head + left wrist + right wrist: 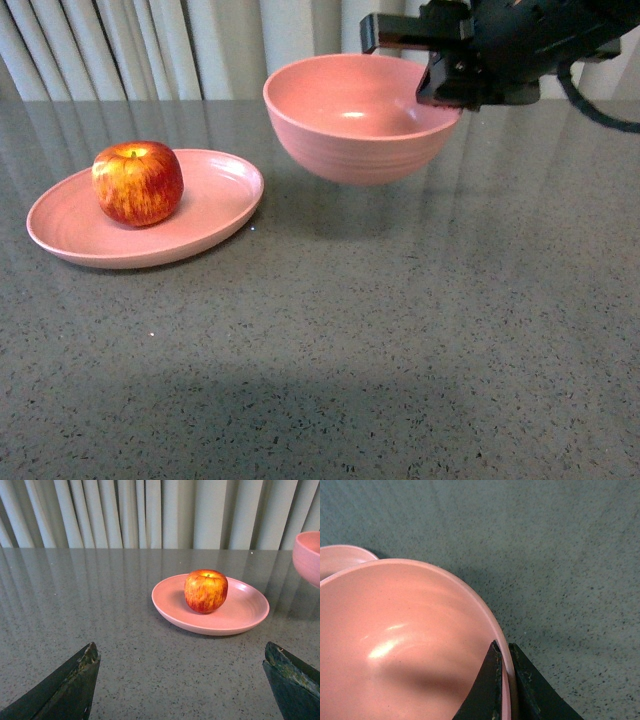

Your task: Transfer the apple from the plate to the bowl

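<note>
apple (137,183) looks rigid, slick, likely rolls; grip across its middle. left hand (181,652) wide open, right hand (502,647) clamped on bowl (355,115) rim

The front camera sits low on the robot's body, looking across the table (400,350) toward the curtain (150,50), with the plate (215,195) and apple (138,182) at left and the bowl (350,120) at right, all fairly near. The left wrist camera also hangs low facing the curtain, sharing that plate and apple at middling distance plus an edge of the bowl. The right wrist camera looks steeply down into the bowl from very close, catching a sliver of plate and table.
</note>
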